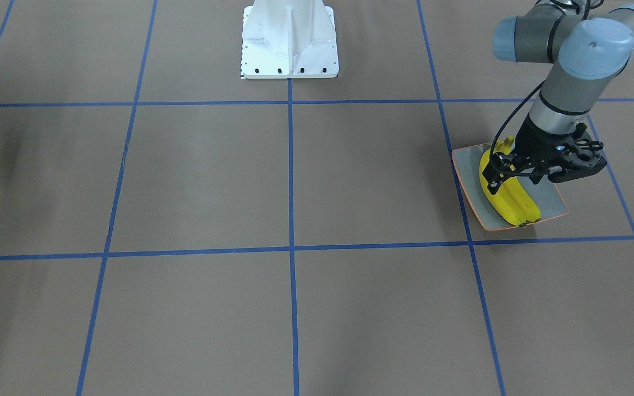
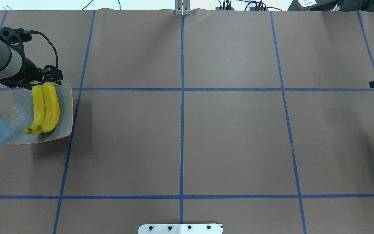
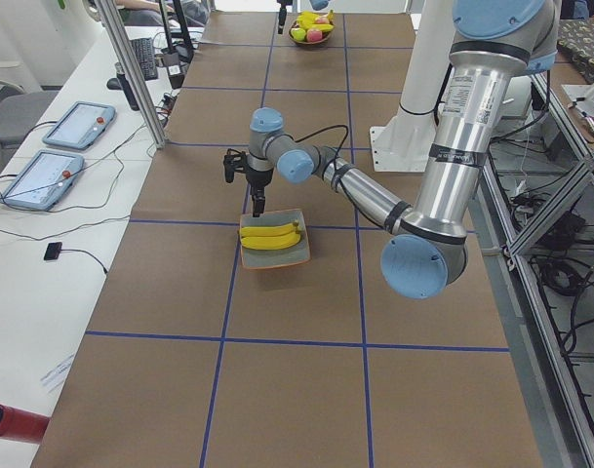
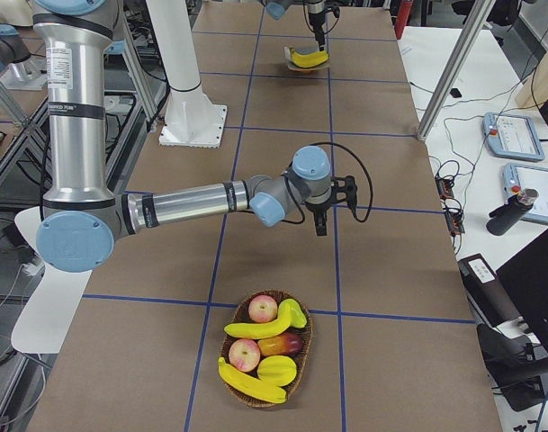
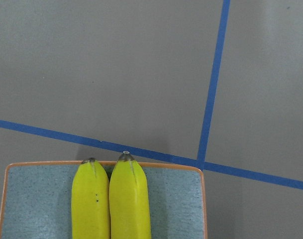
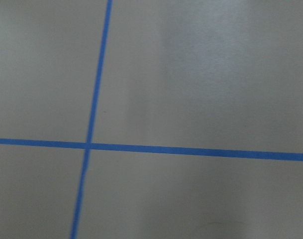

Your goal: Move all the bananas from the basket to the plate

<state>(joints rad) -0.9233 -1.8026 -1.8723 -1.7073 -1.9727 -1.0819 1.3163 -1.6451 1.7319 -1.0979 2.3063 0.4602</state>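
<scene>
Two yellow bananas (image 2: 45, 109) lie side by side on the grey-blue, orange-rimmed plate (image 2: 19, 107) at the table's left end; they also show in the front view as bananas (image 1: 515, 206) on the plate (image 1: 553, 201). My left gripper (image 1: 515, 179) hovers open just over their far ends, holding nothing. The left wrist view shows only the bananas' tips (image 5: 111, 199). The basket (image 4: 227, 346) at the right end holds two more bananas (image 4: 256, 329) among other fruit. My right gripper (image 4: 320, 225) hangs above bare table short of the basket; it is open.
Apples and other fruit (image 4: 263, 309) share the basket. Blue tape lines (image 2: 182, 97) grid the brown table. The robot's white base (image 1: 289, 41) stands at the table's middle edge. Tablets (image 3: 43, 175) and cables lie on a side bench.
</scene>
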